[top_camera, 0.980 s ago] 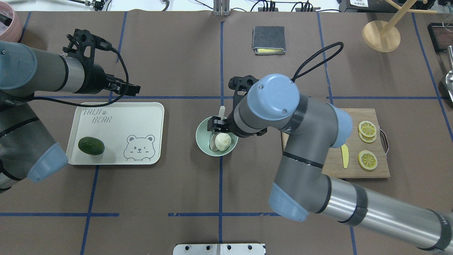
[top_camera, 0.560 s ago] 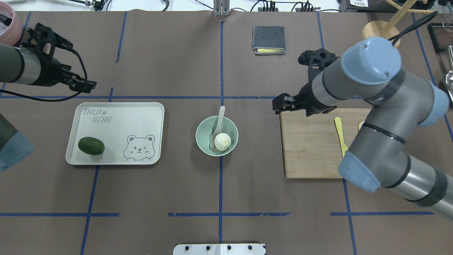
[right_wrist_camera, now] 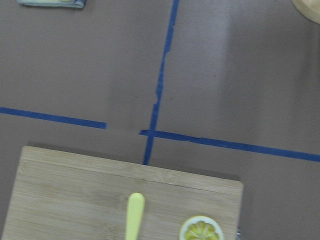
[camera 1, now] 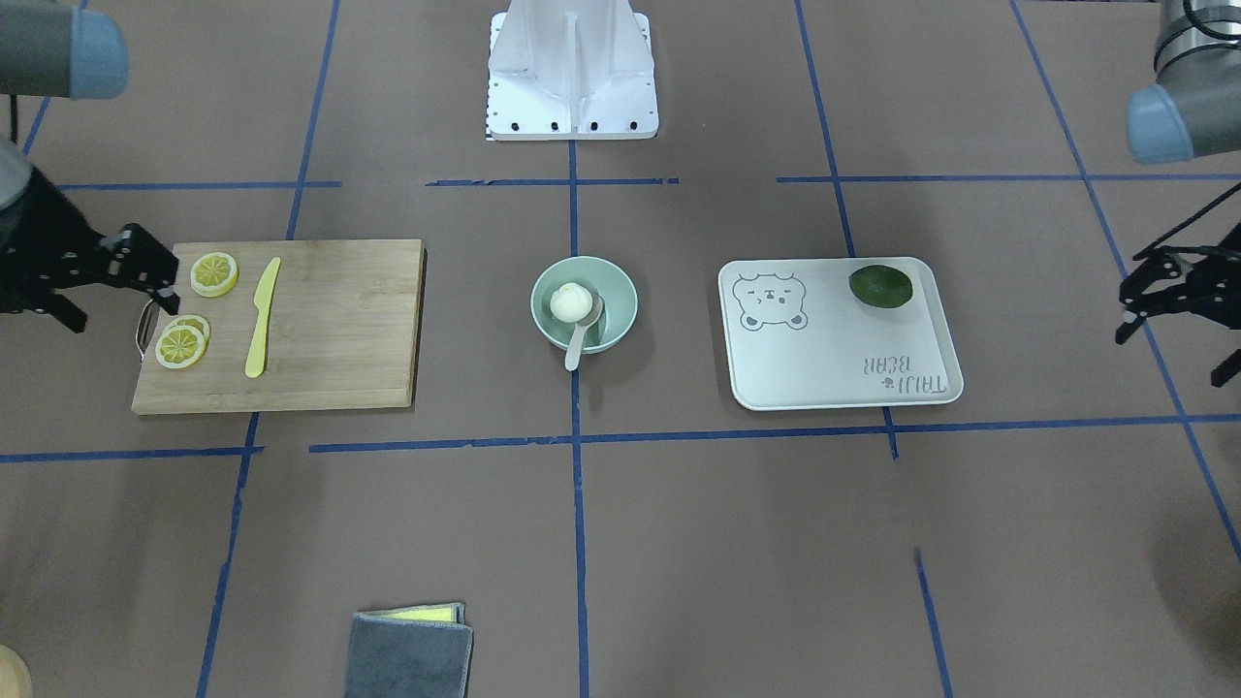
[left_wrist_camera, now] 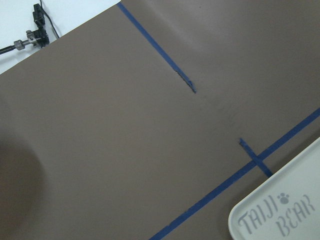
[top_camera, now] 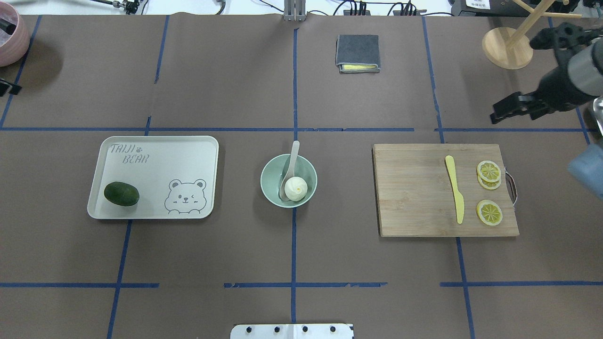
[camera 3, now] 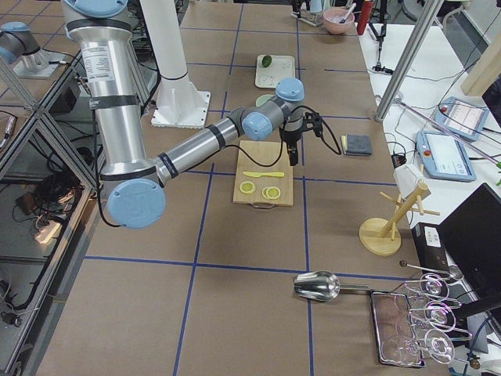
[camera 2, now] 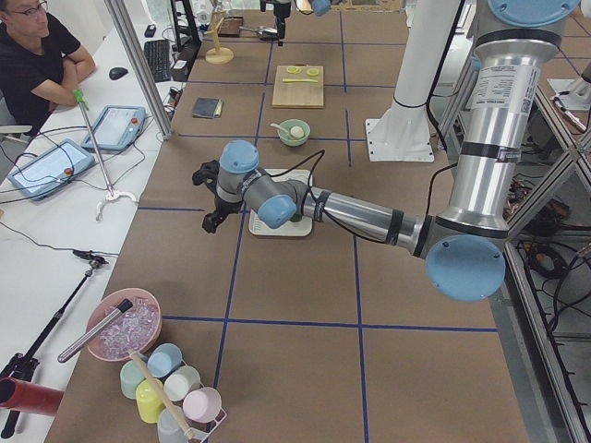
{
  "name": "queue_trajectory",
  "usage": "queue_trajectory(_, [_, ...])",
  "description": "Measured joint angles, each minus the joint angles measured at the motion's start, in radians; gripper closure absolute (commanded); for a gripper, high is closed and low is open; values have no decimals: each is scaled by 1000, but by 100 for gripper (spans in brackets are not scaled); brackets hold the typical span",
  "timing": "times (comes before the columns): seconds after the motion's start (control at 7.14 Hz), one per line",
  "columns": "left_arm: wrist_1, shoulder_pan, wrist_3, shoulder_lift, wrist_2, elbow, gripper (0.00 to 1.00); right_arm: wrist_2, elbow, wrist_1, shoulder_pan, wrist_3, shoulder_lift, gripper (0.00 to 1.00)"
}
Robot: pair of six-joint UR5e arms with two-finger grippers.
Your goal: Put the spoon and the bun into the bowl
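Hanging at the table's outer edges, both claws hold nothing. The right gripper has its two black fingers spread apart; it sits just off the handled end of the wooden cutting board, and in the overhead view it lies beyond that board's far corner, near the round base of a wooden stand. The left gripper also looks spread, its dark fingers parted over bare brown table, well apart from the white bear-print tray. Only a sliver of it reaches the overhead view's left edge. Between the two arms, at the middle of the table where blue tape lines cross, stands the pale green bowl. The bun sits inside it, white and round, on the side nearer the robot. The spoon is in the bowl too: its scoop rests on the bottom beside the bun, touching it, and its handle leans up over the far rim. On the cutting board lie a yellow knife and three lemon slices, two of them overlapping. A dark green oval fruit rests in one corner of the tray. A folded grey cloth lies alone at the far side of the table.
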Motion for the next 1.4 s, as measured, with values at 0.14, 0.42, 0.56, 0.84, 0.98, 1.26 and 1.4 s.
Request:
queue_trajectory(0.14, [77, -69, 112, -2, -7, 33, 1, 38, -30, -1, 72, -115, -39, 0])
queue_trajectory(0.42, [295, -191, 252, -6, -15, 37, 0, 62, -82, -1, 185, -332, -121, 0])
queue_trajectory(0.56, [422, -224, 274, -1, -20, 8, 0, 59, -101, -1, 225, -420, -157, 0])
queue_trajectory(0.84, [515, -242, 282, 71, -40, -37, 0, 51, -116, -16, 274, -513, -180, 0])
queue_trajectory(0.98, [497, -242, 280, 95, -49, -41, 0, 51, -116, -30, 287, -523, -175, 0])
queue_trajectory(1.26, [438, -241, 276, 112, -52, -41, 0, 58, -114, -39, 294, -522, -168, 0])
queue_trajectory(1.4, [408, -241, 276, 119, -52, -38, 0, 63, -115, -41, 294, -521, -168, 0])
